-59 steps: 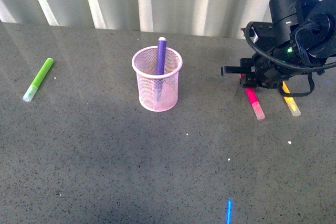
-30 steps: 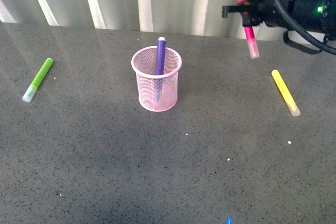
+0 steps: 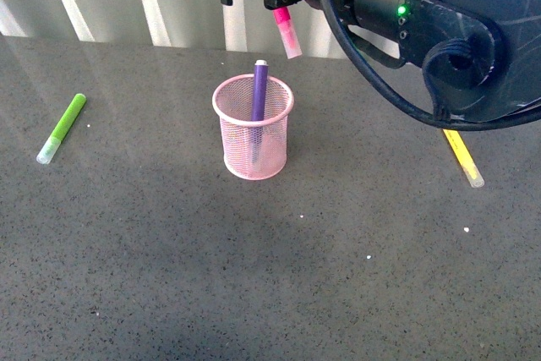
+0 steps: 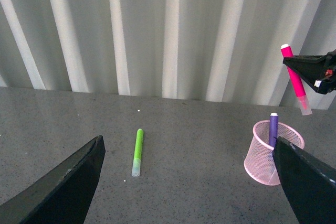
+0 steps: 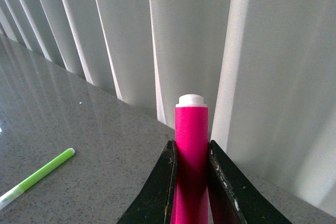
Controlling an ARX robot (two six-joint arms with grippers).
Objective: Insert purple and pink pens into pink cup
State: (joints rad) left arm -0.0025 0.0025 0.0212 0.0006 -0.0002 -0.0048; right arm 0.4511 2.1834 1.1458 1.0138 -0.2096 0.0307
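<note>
Pink pen (image 3: 287, 34) hangs in the air, clamped between the two fingers of the right gripper (image 5: 191, 153), which press against its barrel from either side. In the front view the gripper body covers its middle, the picture's top edge cuts off its upper end, and little more than the lower half with the pale see-through cap shows. The right wrist view cuts off that lower half and shows the white-tipped top end instead. Its long axis is close to upright but tilted: white end up, capped end down and leaning toward the robot's right.

It sits high above the table (image 3: 254, 285), above the pink cup (image 3: 272, 158) and a little to the right of it. Whether the tip is straight over the opening cannot be told, since the views do not settle how far back it is.

The purple pen (image 3: 259, 90) stands in the cup, leaning on the rim, white end up; its lower part shows only dimly through the mesh.

The right arm hides the far end of the yellow marker (image 3: 464, 161), which lies flat well to the right. A green marker (image 3: 62, 128) lies flat far to the left.

The left gripper (image 4: 187, 142) appears only in its own wrist view, fingers spread wide with nothing between them.
</note>
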